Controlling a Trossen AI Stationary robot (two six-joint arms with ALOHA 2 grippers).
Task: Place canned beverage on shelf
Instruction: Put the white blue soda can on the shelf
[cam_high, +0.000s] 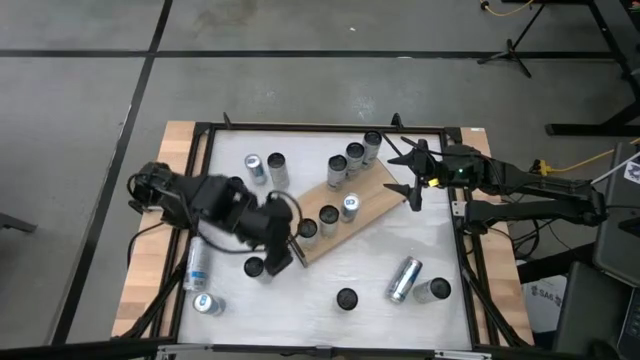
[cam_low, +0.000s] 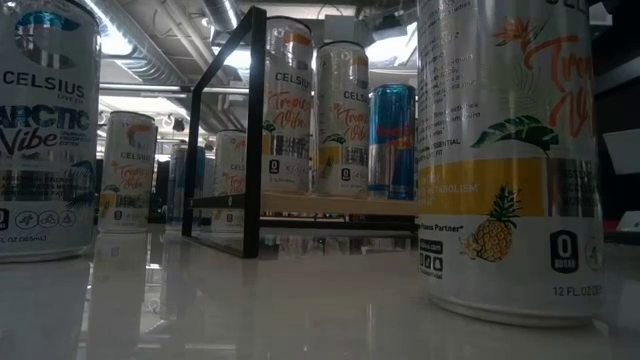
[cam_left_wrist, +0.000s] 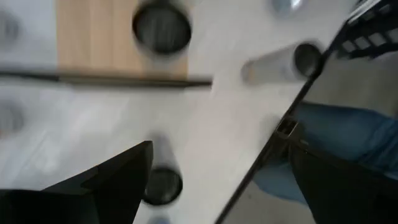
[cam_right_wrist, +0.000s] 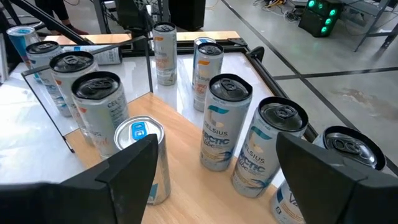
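Cans everywhere tbh. The shelf (cam_high: 345, 210) sits diagonally mid-table w/ about six cans already stood on it, probably so both arms can reach it. Left gripper (cam_high: 284, 250) hangs over the shelf's dark near-left end, above a loose upright can (cam_left_wrist: 163, 185) on the table; jaws spread wide, holding nothing, prob lining up a grab. Right gripper (cam_high: 412, 180) waits at the shelf's far-right end, also wide open and empty.

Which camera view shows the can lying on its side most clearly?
The high view: the lying can shows whole, on the table right of the shelf. The left wrist view gives a blurred can that looks tilted but stands upright. The low view shows only upright cans; the right wrist view also shows a lying can, behind upright ones.
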